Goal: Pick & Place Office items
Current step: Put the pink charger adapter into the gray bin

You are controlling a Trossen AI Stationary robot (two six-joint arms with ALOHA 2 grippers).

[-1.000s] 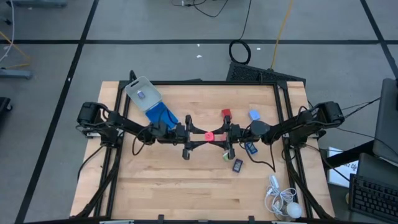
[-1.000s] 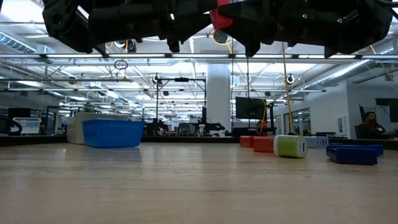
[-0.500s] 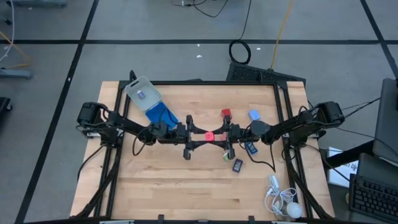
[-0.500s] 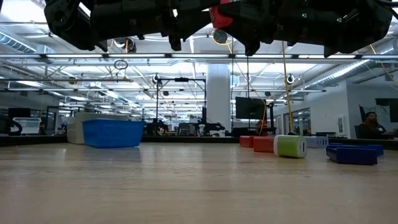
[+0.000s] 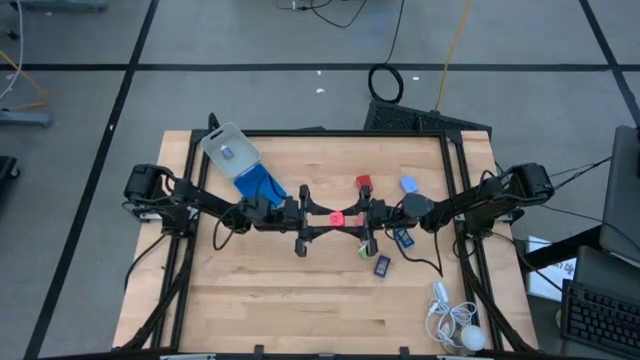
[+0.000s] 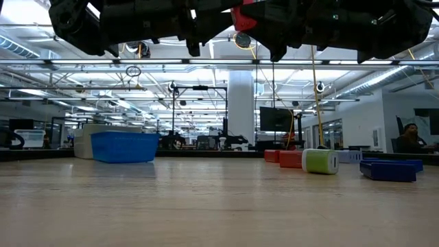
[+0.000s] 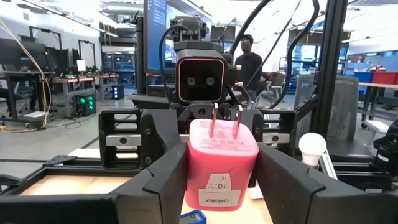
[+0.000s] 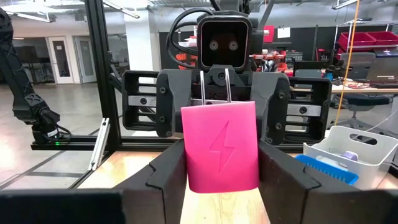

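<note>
Pink plug (image 5: 338,217) sits mid-frame, pinched at once by left gripper (image 5: 322,216) and right gripper (image 5: 352,217). For a clean handover, one should let go only while the other's grip looks firm, then back away level.

Wooden tabletop (image 6: 206,206): blue tray (image 6: 124,147) far left, before a pale box (image 6: 86,140). Right side: red blocks (image 6: 284,158), green piece (image 6: 320,161), dark blue piece (image 6: 389,169). Overhead: dark arms (image 6: 137,20) with a red item (image 6: 241,16) between them.
</note>
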